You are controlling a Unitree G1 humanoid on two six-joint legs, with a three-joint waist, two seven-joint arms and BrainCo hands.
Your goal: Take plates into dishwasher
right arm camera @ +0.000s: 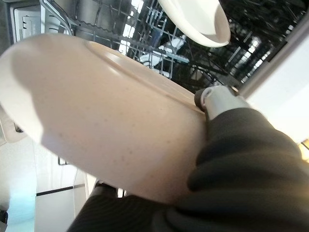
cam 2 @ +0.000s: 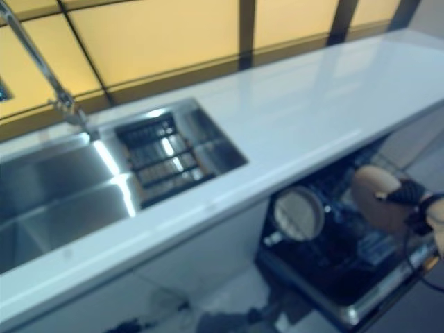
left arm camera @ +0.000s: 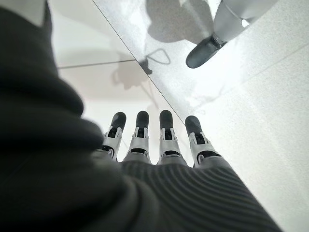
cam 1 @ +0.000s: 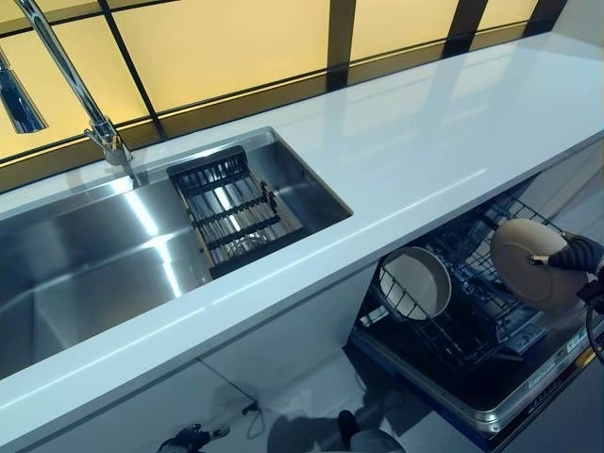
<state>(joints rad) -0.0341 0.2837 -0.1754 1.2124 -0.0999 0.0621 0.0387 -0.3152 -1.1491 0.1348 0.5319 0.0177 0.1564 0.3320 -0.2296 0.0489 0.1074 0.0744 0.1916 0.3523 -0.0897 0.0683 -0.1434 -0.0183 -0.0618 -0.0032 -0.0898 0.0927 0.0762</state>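
- The step in hand looks like loading: the right robot hand holds a beige plate over the pulled-out dishwasher rack, below the front edge of the white desk.
- The plate is tilted, nearly on edge, and in the air; it is not yet seated between the rack's wires.
- In the right wrist view the thumb curls over the plate's rim while the plate's underside fills the frame, so the right robot hand is clamped on the plate; the fingers behind it are hidden, so how they lie is only a guess.
- A white dish already stands on edge in the rack, nearer the sink side and apart from the held plate.
- The next move probably calls for lowering the plate edge-first into a free slot beside that dish, without knocking it, then letting go.
- The left robot hand hangs low over the floor with fingers straight, holding nothing.
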